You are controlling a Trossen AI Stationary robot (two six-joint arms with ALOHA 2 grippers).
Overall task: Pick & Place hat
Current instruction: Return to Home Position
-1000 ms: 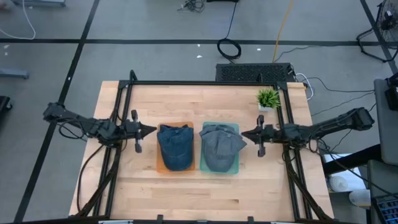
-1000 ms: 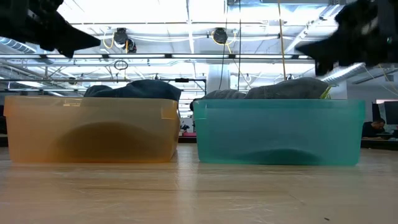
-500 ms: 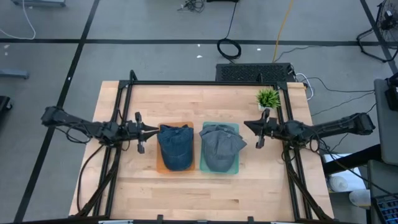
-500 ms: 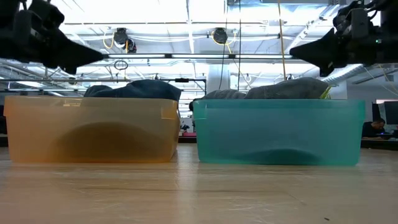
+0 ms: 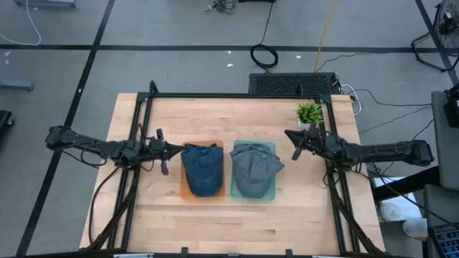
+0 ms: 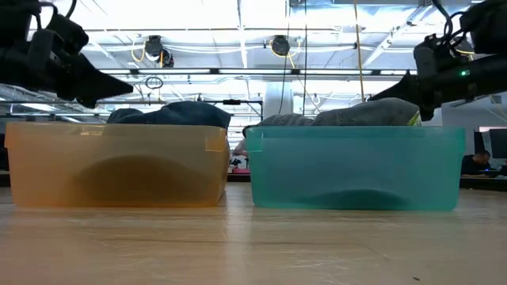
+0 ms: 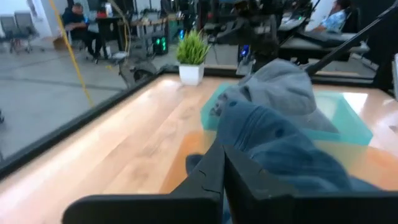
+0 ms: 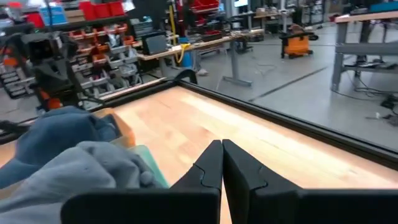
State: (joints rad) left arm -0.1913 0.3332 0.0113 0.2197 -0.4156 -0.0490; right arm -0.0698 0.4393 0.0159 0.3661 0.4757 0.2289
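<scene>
On the wooden table (image 5: pixel 237 222), past its bare front boards, an orange bin (image 6: pixel 119 166) and a green bin (image 6: pixel 356 170) stand just beside each other at mid-table. A blue cap (image 5: pixel 201 168) fills the orange one. The gray caps (image 5: pixel 252 170) lie heaped in the green one, rising above its rim. Level with the bins, the left gripper (image 5: pixel 178 149) hangs off the orange bin's outer side, above rim height. Its fingers are pressed together on nothing, and its tip points at the blue cap from close by. Slightly farther back, the right gripper (image 5: pixel 289 135) is likewise closed and empty. It hovers clear of the green bin's far right corner, with the potted plant (image 5: pixel 309 113) near behind it. A black frame (image 5: pixel 237 96) edges the table's far side.
</scene>
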